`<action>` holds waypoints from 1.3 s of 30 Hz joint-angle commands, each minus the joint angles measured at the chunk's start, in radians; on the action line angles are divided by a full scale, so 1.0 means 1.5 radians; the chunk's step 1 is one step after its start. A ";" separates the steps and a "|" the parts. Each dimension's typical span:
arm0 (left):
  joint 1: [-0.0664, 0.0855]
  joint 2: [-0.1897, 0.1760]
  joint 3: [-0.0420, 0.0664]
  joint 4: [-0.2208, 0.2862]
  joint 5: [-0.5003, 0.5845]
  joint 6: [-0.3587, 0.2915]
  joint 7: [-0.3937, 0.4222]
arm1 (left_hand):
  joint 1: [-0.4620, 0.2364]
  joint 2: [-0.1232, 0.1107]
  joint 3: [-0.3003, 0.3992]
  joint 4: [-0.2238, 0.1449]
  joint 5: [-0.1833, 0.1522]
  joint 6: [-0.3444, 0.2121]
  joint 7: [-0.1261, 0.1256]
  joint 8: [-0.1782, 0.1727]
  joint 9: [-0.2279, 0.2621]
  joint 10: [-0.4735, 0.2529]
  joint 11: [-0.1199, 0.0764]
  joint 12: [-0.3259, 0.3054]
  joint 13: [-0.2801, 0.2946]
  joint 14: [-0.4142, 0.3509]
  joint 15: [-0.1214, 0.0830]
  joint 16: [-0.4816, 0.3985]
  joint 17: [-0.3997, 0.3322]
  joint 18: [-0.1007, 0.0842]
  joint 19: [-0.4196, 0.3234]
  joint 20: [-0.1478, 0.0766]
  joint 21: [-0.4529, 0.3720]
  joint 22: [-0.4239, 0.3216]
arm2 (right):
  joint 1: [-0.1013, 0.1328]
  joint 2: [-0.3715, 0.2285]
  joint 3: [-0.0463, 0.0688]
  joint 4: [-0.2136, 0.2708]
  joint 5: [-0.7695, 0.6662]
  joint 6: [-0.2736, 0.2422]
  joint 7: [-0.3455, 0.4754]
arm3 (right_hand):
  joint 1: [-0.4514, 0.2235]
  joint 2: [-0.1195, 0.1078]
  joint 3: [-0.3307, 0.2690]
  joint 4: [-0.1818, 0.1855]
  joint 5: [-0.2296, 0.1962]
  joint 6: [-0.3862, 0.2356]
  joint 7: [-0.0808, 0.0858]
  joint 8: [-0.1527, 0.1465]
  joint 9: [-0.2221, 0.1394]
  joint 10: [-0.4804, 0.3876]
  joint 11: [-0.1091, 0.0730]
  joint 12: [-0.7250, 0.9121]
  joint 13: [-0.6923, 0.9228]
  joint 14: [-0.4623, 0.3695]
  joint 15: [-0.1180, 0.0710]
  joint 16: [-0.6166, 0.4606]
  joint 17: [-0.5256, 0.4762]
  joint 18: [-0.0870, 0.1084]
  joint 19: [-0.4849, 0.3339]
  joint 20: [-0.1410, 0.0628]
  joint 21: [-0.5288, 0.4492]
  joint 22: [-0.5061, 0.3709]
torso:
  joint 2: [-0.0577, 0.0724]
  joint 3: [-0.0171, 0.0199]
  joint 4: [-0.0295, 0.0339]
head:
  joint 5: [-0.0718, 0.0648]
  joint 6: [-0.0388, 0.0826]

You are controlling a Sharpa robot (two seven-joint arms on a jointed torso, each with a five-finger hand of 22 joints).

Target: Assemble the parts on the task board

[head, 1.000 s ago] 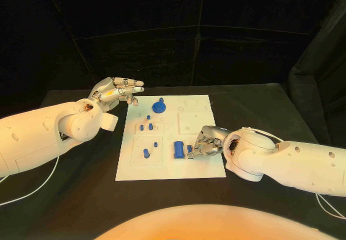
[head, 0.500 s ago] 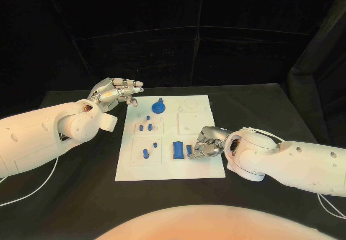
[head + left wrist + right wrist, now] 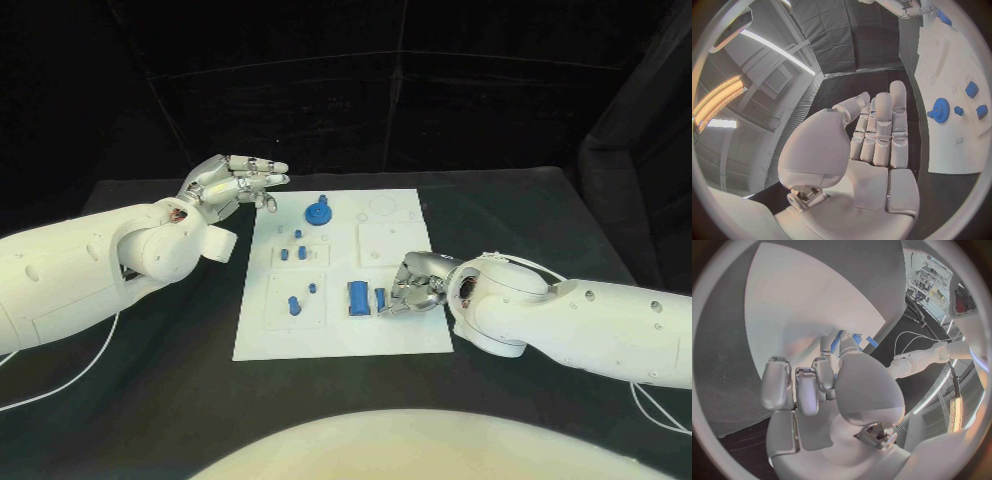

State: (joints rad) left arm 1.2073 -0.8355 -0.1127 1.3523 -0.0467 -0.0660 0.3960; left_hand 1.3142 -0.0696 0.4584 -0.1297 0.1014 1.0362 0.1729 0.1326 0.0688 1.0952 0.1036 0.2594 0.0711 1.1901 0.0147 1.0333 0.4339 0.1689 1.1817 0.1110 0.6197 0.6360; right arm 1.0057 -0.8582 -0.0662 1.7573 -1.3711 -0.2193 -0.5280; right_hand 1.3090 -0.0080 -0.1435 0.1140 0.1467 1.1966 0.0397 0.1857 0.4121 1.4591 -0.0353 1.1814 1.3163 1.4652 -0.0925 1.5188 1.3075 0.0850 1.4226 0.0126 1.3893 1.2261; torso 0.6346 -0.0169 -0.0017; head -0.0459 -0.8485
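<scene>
The white task board (image 3: 335, 335) lies in the middle of the black table. A blue gear (image 3: 317, 212) stands near its far edge, small blue pegs (image 3: 294, 250) sit in the left middle, and a blue block (image 3: 356, 298) stands nearer the front. My right hand (image 3: 415, 285) hovers over the board's right side, its fingers curled round a small blue part (image 3: 381, 299) beside that block. The right wrist view shows this blue part (image 3: 836, 342) between the fingertips. My left hand (image 3: 238, 183) hovers off the board's far left corner, fingers straight and close together, holding nothing. The left wrist view shows the gear (image 3: 941, 110).
Black table (image 3: 534, 215) surrounds the board on all sides, with dark curtains behind. Two more small blue pieces (image 3: 297, 303) sit in the board's near-left plate. White recessed plates (image 3: 389, 240) take up the board's far right.
My right hand's fingers have shifted very slightly on the small blue part. The left hand has stayed where it was.
</scene>
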 commanded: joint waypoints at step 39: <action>-0.004 0.064 -0.010 -0.116 0.078 -0.015 0.047 | -0.031 -0.006 -0.032 0.037 0.000 -0.020 0.004 -0.008 -0.002 -0.008 0.028 -0.086 -0.006 -0.115 0.071 -0.509 -0.220 0.010 -0.220 0.085 -0.308 -0.229 | 0.088 0.042 0.003 -0.263 0.709 -0.062 0.591 | 0.125 0.067 -0.045 -0.060 0.005 -0.169 0.088 -0.082 -0.110 -0.272 0.119 -0.744 -0.634 -0.320 0.137 -0.842 -0.657 0.049 -0.383 0.125 -0.669 -0.638 | -0.046 -0.0112 -0.0217 | 0.003 0.066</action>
State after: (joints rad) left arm 1.2005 -0.7463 -0.1278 1.1903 0.0080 -0.0711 0.4200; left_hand 1.2755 -0.0794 0.4105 -0.0788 0.1014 1.0059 0.1818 0.1238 0.0660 1.0794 0.1411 0.1383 0.0629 1.0184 0.1151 0.2847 0.1094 0.1687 0.8604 0.2357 0.1682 0.3011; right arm 1.1348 -0.8042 -0.0636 1.3866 -0.5127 -0.3471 0.1826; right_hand 1.4911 0.0912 -0.2095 0.0289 0.1579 0.9489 0.1721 0.0646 0.2594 1.0610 0.1410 0.0713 0.3935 0.9998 0.1040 0.2926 0.3498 0.1715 0.8574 0.1878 0.4190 0.2903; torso 0.5785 -0.0317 -0.0262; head -0.0456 -0.7628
